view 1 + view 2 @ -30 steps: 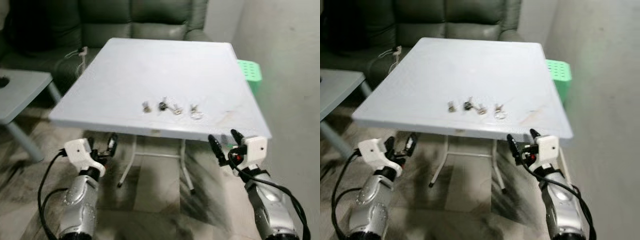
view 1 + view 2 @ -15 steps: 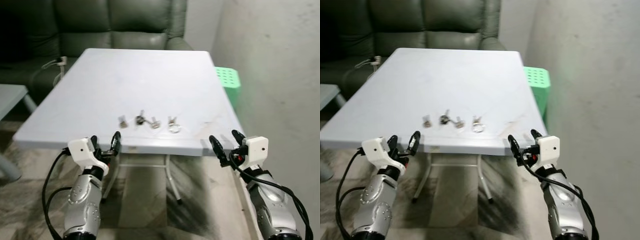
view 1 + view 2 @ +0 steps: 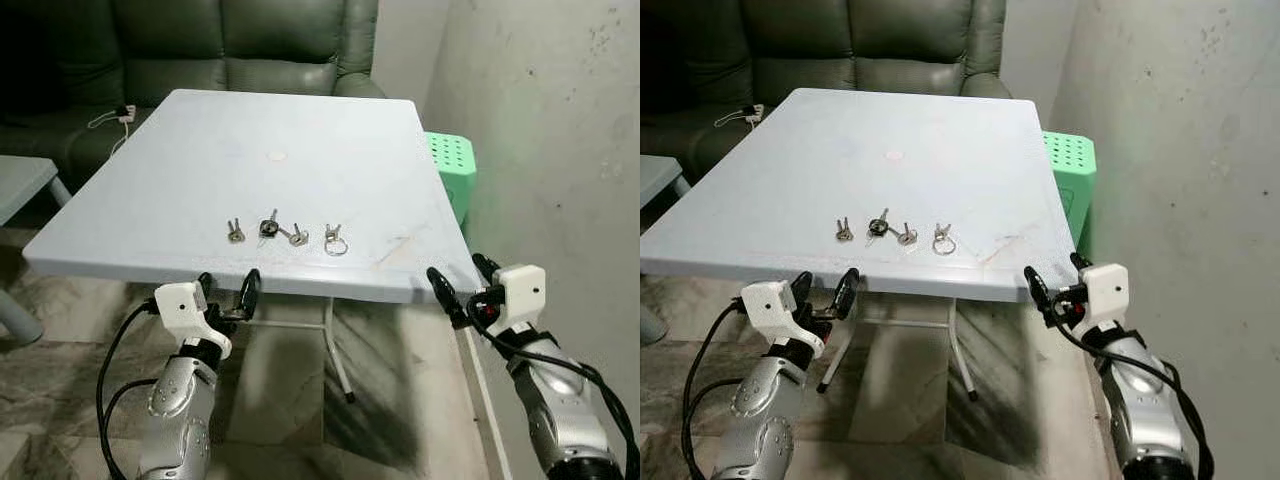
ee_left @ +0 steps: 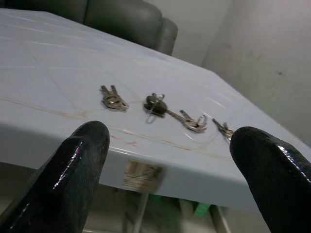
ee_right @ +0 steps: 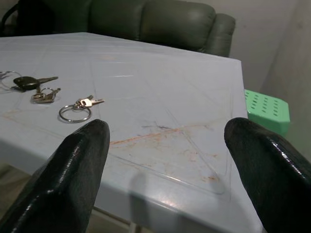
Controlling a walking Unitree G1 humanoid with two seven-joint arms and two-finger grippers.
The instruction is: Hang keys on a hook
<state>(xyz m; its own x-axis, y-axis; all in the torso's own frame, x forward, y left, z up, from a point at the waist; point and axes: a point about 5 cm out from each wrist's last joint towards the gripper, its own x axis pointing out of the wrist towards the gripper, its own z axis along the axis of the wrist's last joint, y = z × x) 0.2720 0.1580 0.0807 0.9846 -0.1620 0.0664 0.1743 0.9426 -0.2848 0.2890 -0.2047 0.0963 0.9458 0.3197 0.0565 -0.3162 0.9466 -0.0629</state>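
Several keys lie in a row near the front edge of a pale grey table point(image 3: 300, 120): a silver pair point(image 3: 234, 232), a black-headed key point(image 3: 268, 226), another silver key point(image 3: 297, 237) and a key ring point(image 3: 335, 243) with small keys. My left gripper point(image 3: 228, 293) is open, just below and in front of the table edge, under the black-headed key point(image 4: 154, 104). My right gripper point(image 3: 462, 283) is open at the table's front right corner, to the right of the key ring point(image 5: 74, 113). Neither holds anything.
A dark green sofa point(image 3: 230, 50) stands behind the table, with a white cable point(image 3: 120, 112) on its seat. A green plastic stool point(image 3: 450, 160) is squeezed between the table and the grey wall point(image 3: 560, 120) on the right. A low grey table point(image 3: 20, 180) is at the left.
The whole picture has shifted, so the camera has moved: the table's front edge is nearer and further left. Both grippers stay open in front of the edge; the keys have not moved.
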